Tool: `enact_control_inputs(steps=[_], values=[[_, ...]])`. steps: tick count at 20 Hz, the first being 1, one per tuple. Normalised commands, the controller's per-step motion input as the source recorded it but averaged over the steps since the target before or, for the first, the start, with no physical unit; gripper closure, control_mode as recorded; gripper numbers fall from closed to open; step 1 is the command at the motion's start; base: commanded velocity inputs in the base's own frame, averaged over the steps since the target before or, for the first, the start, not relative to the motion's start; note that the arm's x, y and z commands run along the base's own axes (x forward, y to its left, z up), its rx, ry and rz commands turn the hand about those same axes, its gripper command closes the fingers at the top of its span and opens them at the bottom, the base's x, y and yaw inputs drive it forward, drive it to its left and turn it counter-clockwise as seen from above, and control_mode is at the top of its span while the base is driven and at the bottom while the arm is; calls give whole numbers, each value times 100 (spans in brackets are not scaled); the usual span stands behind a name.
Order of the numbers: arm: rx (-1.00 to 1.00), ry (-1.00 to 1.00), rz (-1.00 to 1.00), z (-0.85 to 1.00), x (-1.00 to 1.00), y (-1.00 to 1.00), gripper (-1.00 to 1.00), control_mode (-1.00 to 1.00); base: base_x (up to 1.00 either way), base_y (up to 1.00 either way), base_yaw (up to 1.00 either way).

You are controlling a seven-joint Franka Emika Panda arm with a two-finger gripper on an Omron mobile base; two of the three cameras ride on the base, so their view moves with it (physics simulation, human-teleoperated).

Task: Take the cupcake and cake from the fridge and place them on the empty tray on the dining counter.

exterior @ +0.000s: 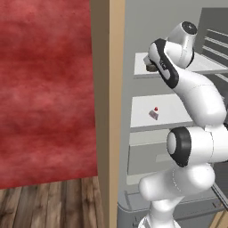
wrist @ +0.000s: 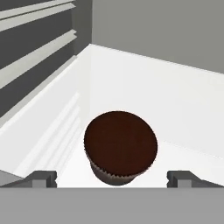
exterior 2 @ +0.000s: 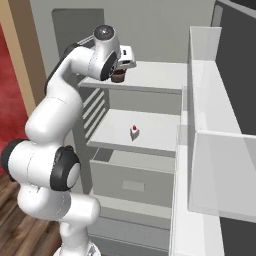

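Dark-brown and round, the cupcake point(wrist: 120, 146) sits in its pleated brown wrapper on the white upper shelf point(wrist: 175, 109) of the open fridge point(exterior 2: 150, 30), directly below the pincer point(wrist: 112, 177) and centred between its two small dark fingertips point(wrist: 43, 177). Seen from the hand camera, one tip stands to each side of the cupcake with clear white shelf between tip and wrapper, so the pincer is spread wide and grips nothing.

From the right base view, the white arm reaches up and into the fridge, and the pincer point(exterior 2: 122, 67) hovers just above the cupcake point(exterior 2: 118, 76) near the front left corner of that top shelf. From the left base view the arm's forearm covers most of the spot; a sliver of the cupcake point(exterior: 151, 68) shows under the wrist.

One shelf lower than the pincer, and well apart from it, lies the cake point(exterior 2: 134, 132), a tiny pale wedge with a red dot on top, untouched in the middle of its shelf. It shows also in the left base view point(exterior: 154, 113). Below that is a grey drawer point(exterior 2: 132, 182).

Judged from this, the step in hand is the approach to the cupcake, the first of the two pickups; nothing has yet been lifted. The next move appears to call for a short straight descent until the tips flank the wrapper's sides, then a gentle close, since the soft wrapper could crush or the cupcake could tip if caught off-centre.
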Motion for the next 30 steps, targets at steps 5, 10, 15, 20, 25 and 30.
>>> enact_control_inputs(steps=[5,10,15,20,25,30], values=[[0,0,-2,-8,18,0,-100,-100,0,0,0],[0,3,-1,-14,4,0,-100,-100,0,0,0],[6,4,-1,-17,2,1,-100,-100,0,0,0],[9,0,0,-24,11,0,-100,-100,0,0,0],[1,-1,0,-19,27,0,-100,-100,0,0,0],[0,-2,0,-7,41,0,-100,-100,0,0,0]])
